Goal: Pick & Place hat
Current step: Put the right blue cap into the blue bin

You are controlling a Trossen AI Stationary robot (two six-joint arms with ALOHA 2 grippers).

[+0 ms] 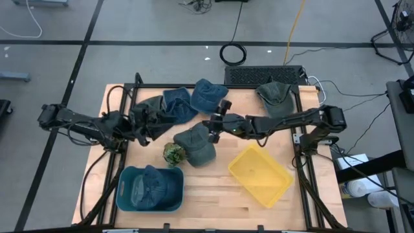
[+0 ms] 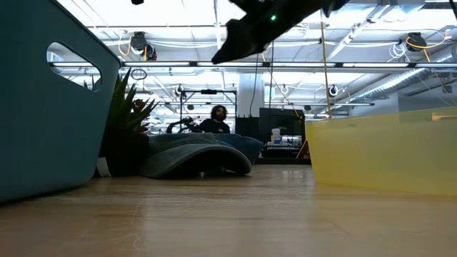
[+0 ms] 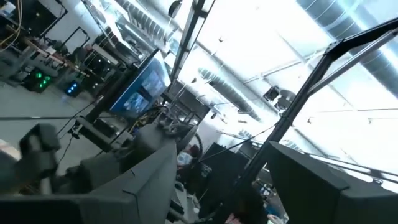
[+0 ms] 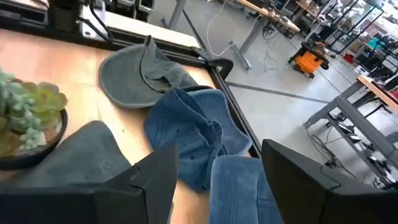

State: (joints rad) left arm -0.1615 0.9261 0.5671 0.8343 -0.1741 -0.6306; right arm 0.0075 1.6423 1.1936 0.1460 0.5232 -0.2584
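Several caps lie on the wooden table. A grey-green cap (image 1: 196,144) rests brim-down at the middle, beside a small potted plant (image 1: 173,153). Two blue caps (image 1: 178,105) (image 1: 208,95) and a dark grey cap (image 1: 150,107) lie toward the far edge, and a green cap (image 1: 275,96) sits at the far right corner. Another blue cap (image 1: 153,186) lies in the teal bin (image 1: 126,197). My right gripper (image 1: 212,124) (image 4: 217,180) is open, raised above the table between the blue caps and the grey-green cap (image 4: 81,155). My left gripper (image 1: 139,124) (image 3: 217,199) is open, tilted upward near the dark grey cap.
A yellow bin (image 1: 260,173) stands slanted on the table's near right part. The teal bin fills the near left corner. A black frame rail (image 1: 297,139) runs along the right side. The plant (image 4: 25,109) stands close to the grey-green cap. A person (image 2: 218,120) sits beyond the table.
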